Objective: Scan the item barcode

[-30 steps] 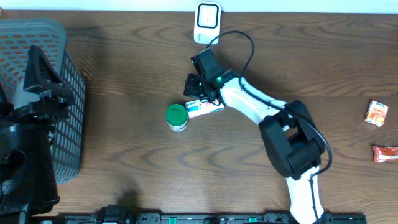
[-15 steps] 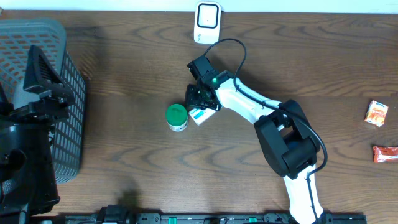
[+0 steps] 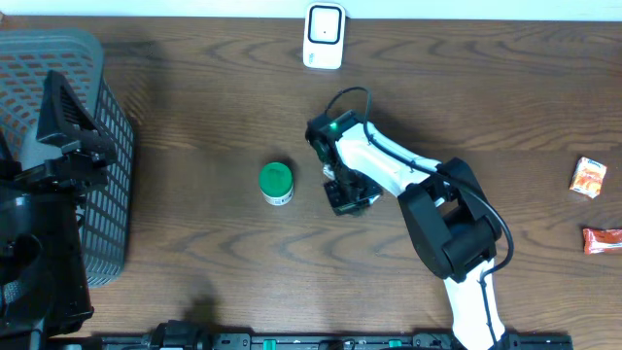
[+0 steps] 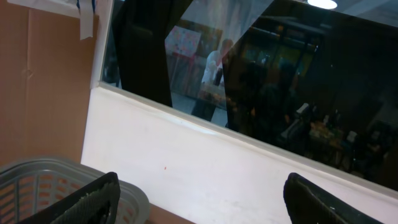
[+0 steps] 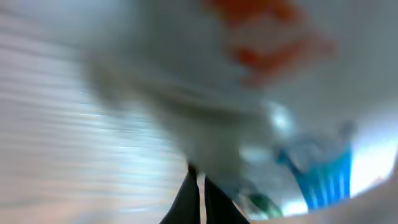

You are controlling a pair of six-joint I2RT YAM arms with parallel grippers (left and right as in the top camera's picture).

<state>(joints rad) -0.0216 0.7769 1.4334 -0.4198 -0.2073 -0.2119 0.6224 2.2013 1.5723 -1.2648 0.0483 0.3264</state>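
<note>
My right gripper [image 3: 346, 194] hangs over the middle of the table, pointing down, right of a green-lidded jar [image 3: 276, 183]. In the right wrist view its dark fingers [image 5: 189, 200] are pressed together at the edge of the item [image 5: 267, 118], a blurred white pack with blue and orange print that fills the picture. From overhead the item is hidden under the gripper. The white scanner [image 3: 324, 36] stands at the table's far edge. My left gripper [image 4: 199, 200] is open and empty, raised above the basket and facing a wall and window.
A grey mesh basket [image 3: 102, 194] takes up the left edge, with the left arm [image 3: 58, 136] over it. Two orange snack packs [image 3: 588, 177] [image 3: 602, 239] lie at the far right. The right arm's cable loops behind its wrist.
The right gripper has swung with the item from near the scanner side down and right, turning so that the pack no longer shows from overhead. The left arm has not moved.
</note>
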